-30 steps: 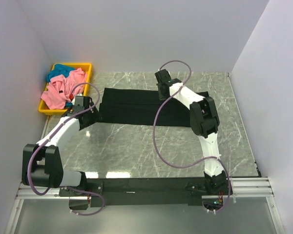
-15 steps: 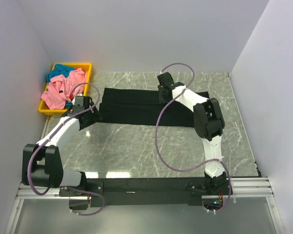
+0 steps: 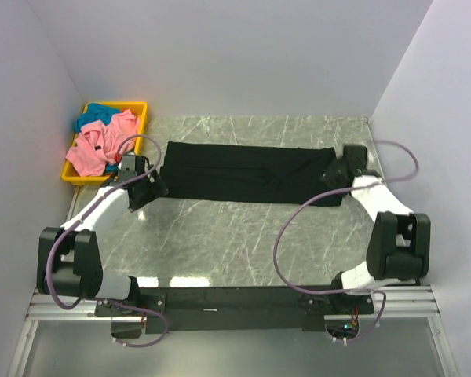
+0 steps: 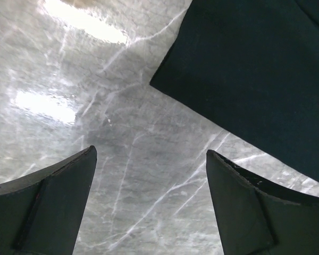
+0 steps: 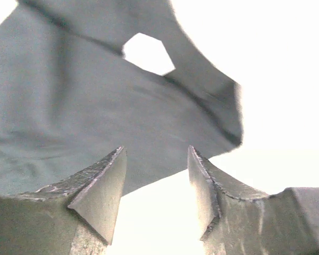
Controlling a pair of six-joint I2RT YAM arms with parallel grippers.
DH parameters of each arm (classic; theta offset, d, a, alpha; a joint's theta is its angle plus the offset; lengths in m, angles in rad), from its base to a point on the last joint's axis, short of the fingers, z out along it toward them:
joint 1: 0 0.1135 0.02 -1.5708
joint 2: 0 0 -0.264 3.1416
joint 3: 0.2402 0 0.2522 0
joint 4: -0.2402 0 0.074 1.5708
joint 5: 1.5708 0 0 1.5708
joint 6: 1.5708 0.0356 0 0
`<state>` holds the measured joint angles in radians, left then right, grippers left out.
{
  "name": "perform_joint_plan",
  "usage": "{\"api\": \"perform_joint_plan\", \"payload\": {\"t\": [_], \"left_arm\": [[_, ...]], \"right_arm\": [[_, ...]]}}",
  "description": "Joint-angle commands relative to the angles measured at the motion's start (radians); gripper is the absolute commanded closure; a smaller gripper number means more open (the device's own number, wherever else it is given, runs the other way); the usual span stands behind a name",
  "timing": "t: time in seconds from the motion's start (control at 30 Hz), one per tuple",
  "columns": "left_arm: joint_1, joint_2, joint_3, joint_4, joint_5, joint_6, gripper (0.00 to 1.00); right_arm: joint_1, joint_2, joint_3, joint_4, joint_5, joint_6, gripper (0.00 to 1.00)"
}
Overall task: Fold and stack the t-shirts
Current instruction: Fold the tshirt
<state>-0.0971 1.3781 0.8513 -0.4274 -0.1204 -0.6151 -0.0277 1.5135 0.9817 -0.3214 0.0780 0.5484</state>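
Black t-shirt (image 3: 251, 173): long flat band on veined marble table (image 3: 220, 236); left gripper (image 4: 150, 152), right gripper (image 5: 156, 150) jaws apart, empty.

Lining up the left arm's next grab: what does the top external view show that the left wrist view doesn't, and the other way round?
Top external only: the whole black t-shirt laid out as a long band, the yellow bin holding the pink t-shirt and teal t-shirt, and the left arm and right arm at the band's two ends.
Left wrist only: the left jaws standing wide apart over the bare marble table, the shirt's corner ahead of them, not between them.
Both: the black t-shirt and the marble table.
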Motion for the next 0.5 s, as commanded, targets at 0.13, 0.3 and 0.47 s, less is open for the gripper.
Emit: {"api": "perform_joint_plan", "payload": {"t": [0.13,0.3,0.47], "left_arm": [[0.03,0.045,0.022,0.027,0.077,-0.136,0.07],[0.036,0.107,0.018,0.065,0.111,-0.195,0.04],[0.036,0.162,0.04,0.107,0.111,-0.225,0.07]], "right_arm": [[-0.213,-0.193,-0.289,0.146,-0.148,0.205,0.39],[-0.31,-0.165,-0.38,0.246,-0.259,0.24,0.39],[-0.35,-0.098,-0.425,0.357,-0.348,0.252,0.39]]}}
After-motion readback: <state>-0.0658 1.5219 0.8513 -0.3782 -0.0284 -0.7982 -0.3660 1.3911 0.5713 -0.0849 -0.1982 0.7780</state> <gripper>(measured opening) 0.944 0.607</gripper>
